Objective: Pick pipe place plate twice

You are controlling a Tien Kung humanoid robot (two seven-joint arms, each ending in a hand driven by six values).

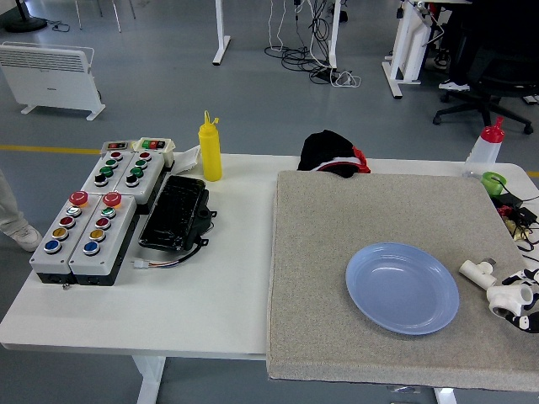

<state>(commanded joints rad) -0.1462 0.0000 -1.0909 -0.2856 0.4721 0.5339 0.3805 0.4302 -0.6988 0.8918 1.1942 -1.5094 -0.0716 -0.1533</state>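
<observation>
A light blue plate lies on the grey mat at the right. To its right rests a small white T-shaped pipe fitting. Just below and right of it, my right hand at the picture's right edge is curled around a second white pipe fitting, lifted slightly off the mat. The left arm is out of sight.
On the bare white table at the left stand four grey button boxes, a black device and a yellow squeeze bottle. A black cloth lies at the mat's far edge, a clear red-capped bottle at far right.
</observation>
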